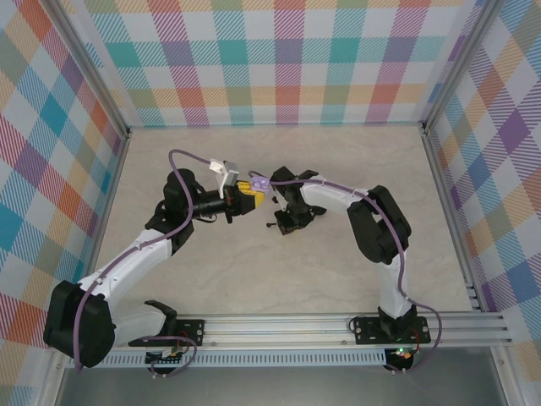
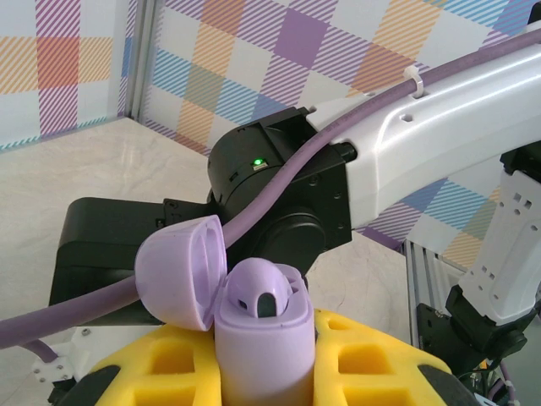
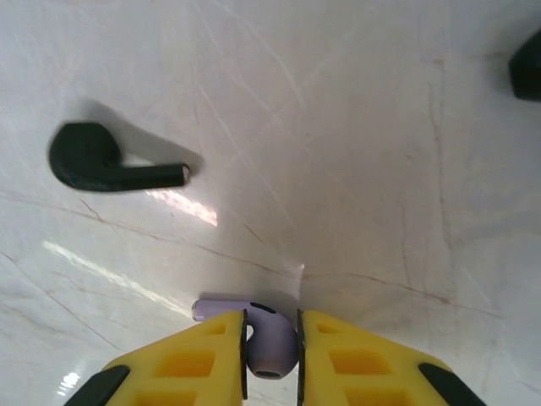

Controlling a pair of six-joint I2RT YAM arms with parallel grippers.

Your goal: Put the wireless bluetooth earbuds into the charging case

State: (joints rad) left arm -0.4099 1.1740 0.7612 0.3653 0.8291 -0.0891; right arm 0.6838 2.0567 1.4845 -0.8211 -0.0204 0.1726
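My left gripper (image 2: 270,364) is shut on the body of a pale lavender charging case (image 2: 269,338), held upright above the table. Its lid (image 2: 176,271) is swung open to the left, and one lavender earbud (image 2: 260,292) sits in a socket inside. In the top view the case (image 1: 260,182) is at the left gripper's (image 1: 249,196) tip, mid-table. My right gripper (image 3: 272,326) points down at the tabletop, its yellow pads closed on the head of a second lavender earbud (image 3: 272,347), whose stem sticks out to the left. A black earbud (image 3: 101,161) lies loose on the table ahead.
The right arm's wrist (image 2: 279,194) and its purple cable (image 2: 355,110) pass close behind the held case. A dark rounded object (image 3: 528,63) shows at the table's far right in the right wrist view. Plaid walls (image 1: 279,59) ring the marble tabletop (image 1: 279,296).
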